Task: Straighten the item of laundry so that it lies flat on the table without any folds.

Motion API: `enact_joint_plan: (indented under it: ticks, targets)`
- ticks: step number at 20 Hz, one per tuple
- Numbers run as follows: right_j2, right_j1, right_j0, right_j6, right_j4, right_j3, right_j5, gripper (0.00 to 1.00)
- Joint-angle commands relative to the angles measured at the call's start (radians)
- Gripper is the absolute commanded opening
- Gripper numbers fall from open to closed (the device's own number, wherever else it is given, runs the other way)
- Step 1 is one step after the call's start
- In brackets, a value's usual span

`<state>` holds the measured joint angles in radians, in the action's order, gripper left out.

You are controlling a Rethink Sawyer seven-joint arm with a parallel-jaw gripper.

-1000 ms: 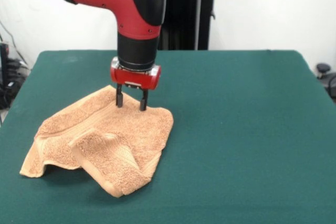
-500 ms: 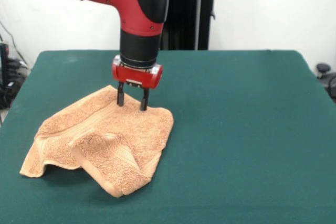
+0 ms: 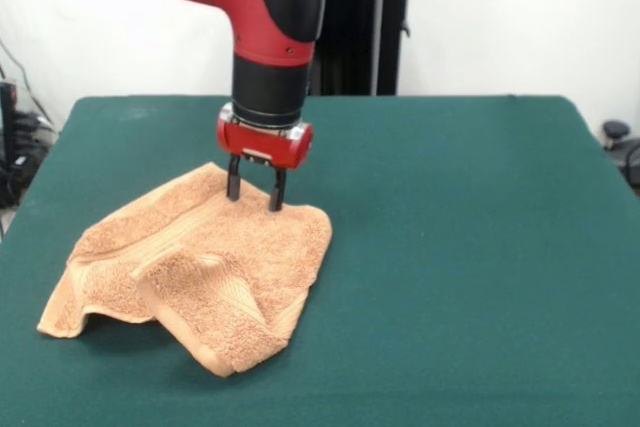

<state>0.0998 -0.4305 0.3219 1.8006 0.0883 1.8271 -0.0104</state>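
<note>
Nearest you, the orange-tan terry towel lies crumpled on the left half of the dark green table, one corner folded back over its middle and its near-left edge humped up off the felt. You can see a woven border band running along that folded flap. Behind the fold, at the towel's far edge, the gripper stands with its two dark fingers spread apart, tips at or just above the terry and nothing between them. Above it rises the red and black arm. Beyond the table's far edge you see the black pedestal against a white wall, with cables at far left.
</note>
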Motion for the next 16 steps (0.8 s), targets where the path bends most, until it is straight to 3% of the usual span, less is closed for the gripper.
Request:
enact_joint_plan:
  ticks: [1,16]
  targets:
    - [-0.128,0.124,-0.077,0.285,-0.09,0.126,0.017,1.0]
    - [-0.174,0.071,-0.104,0.305,-0.232,0.207,-0.005,1.0]
